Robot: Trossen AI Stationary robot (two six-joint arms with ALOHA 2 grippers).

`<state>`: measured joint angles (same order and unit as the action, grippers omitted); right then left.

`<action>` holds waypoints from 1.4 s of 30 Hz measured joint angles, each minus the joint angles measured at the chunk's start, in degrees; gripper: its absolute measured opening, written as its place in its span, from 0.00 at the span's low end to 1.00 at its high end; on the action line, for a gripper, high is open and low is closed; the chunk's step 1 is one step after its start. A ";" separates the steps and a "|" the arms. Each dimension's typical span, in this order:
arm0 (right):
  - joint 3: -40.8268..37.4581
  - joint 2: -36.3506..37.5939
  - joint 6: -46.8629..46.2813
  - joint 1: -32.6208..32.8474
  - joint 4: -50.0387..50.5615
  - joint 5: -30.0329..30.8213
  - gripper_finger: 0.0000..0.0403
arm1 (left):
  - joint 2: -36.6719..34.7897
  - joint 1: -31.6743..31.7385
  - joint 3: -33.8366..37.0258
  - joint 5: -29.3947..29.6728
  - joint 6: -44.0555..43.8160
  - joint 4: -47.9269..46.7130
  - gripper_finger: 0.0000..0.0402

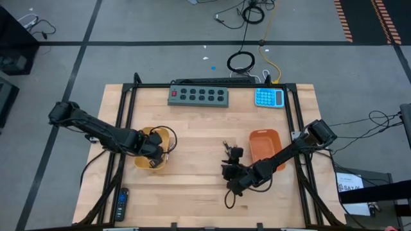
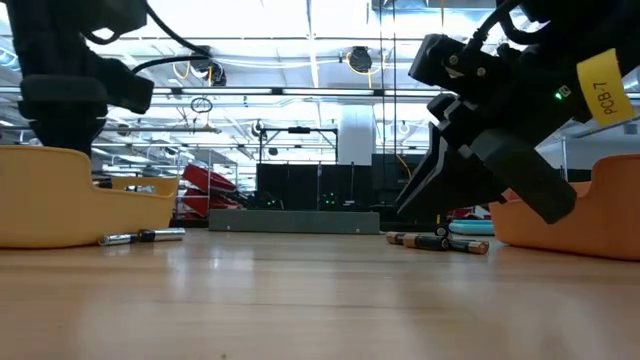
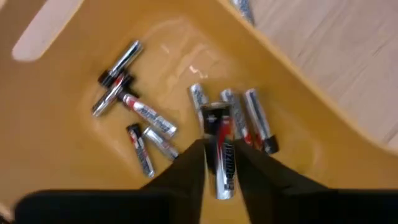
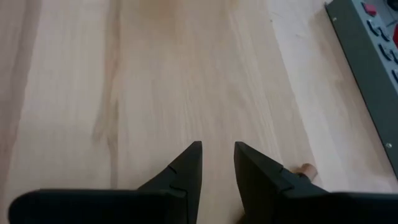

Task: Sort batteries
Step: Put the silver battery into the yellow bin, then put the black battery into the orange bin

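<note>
My left gripper (image 3: 219, 152) hangs over the yellow tray (image 3: 74, 168), pointing down, shut on a silvery battery (image 3: 222, 146) with a red and black band. Several more batteries (image 3: 146, 115) lie on the tray's floor. In the high view this gripper (image 1: 153, 153) is above the tray (image 1: 166, 135) at the table's left. My right gripper (image 4: 217, 152) hovers low over bare wood, open by a narrow gap with nothing between its fingers, near the orange tray (image 1: 264, 142). Loose batteries (image 2: 440, 241) lie on the table below it, others (image 2: 140, 237) beside the yellow tray. My left gripper has the battery's long sides (image 3: 225, 168) pinched between its two fingers. The fingers come from above and point down into the tray, and the battery runs along them rather than across. Its dark far end (image 3: 214, 115) sticks out past the fingertips, clear of the batteries below.
A grey power strip (image 1: 198, 96) and a blue calculator (image 1: 269, 97) lie along the far edge. A black remote (image 1: 121, 204) lies at the near left corner. Bare wood stretches between the two trays.
</note>
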<state>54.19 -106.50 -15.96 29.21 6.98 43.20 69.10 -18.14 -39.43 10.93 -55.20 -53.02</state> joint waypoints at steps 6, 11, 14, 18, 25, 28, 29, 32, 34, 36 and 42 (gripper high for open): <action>0.00 0.00 0.39 -0.02 -0.20 -0.10 0.21 | 0.02 0.01 0.10 0.27 0.17 0.68 0.47; 0.00 0.00 0.39 0.00 -0.07 -0.08 0.21 | 0.02 -0.07 -0.74 2.66 3.24 1.03 0.50; -0.01 0.37 0.50 -0.06 0.87 0.13 0.21 | 0.00 -1.10 -3.44 10.57 5.90 1.48 0.51; 0.04 5.04 0.56 -1.79 0.88 0.00 0.21 | -0.03 -3.11 -5.44 31.03 16.83 6.37 0.51; 0.13 11.38 3.86 -6.31 -3.04 -0.22 0.21 | 0.15 -1.95 -5.46 41.39 32.11 30.24 0.51; 0.13 11.76 4.60 -8.91 -5.12 -3.16 0.21 | 0.13 -0.46 -5.47 39.20 37.09 40.94 0.51; 0.13 11.74 3.86 -9.93 -5.49 -3.34 0.21 | 0.13 -0.14 -5.47 38.32 39.64 43.94 0.51; 0.13 11.72 3.77 -12.67 -4.94 -2.62 0.20 | 0.13 0.55 -5.47 36.77 47.20 53.28 0.51; 0.13 11.69 2.98 -13.88 -5.11 -2.22 0.18 | 0.13 0.67 -5.47 36.12 51.53 58.96 0.51; 0.31 12.01 1.00 -14.63 -5.29 -2.25 0.14 | 0.13 0.67 -5.47 35.99 54.54 62.47 0.51; 0.39 14.96 4.02 -13.33 -4.92 0.35 0.04 | 0.67 0.88 -2.72 35.57 59.18 69.88 0.51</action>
<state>54.59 -91.54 -11.94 15.88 2.07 43.55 69.77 -17.26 -42.15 46.50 3.98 16.86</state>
